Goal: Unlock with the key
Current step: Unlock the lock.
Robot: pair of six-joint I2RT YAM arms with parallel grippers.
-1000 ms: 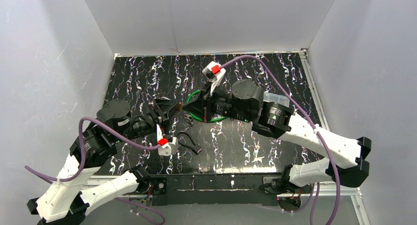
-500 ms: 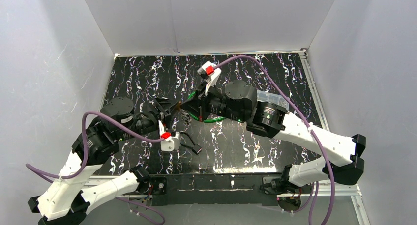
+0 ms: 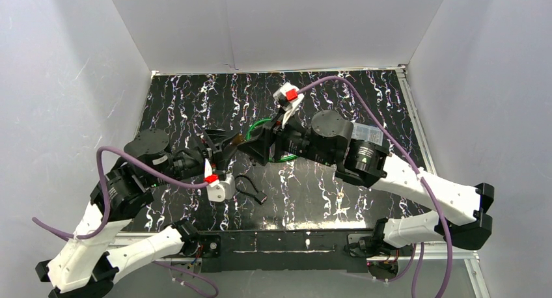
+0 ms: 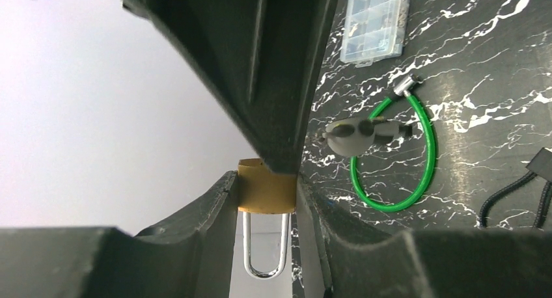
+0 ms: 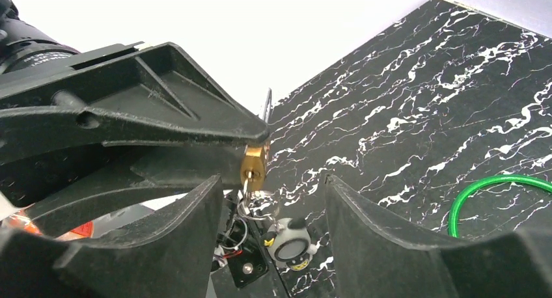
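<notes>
My R gripper (image 5: 273, 203) now opens wide off the small silver key (image 5: 250, 183), left in the brass padlock (image 5: 252, 164) my L gripper (image 4: 265, 197) pinches, so prob turned.

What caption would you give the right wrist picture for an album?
Open right gripper faces the brass padlock clamped in the left gripper, a key ring dangling below it.

No words, numbers or signs clear enough to read anywhere, tiny green mark on the right arm (image 3: 364, 158) too small to make out, brass padlock (image 4: 263, 192) face too blurry to show any letters
</notes>
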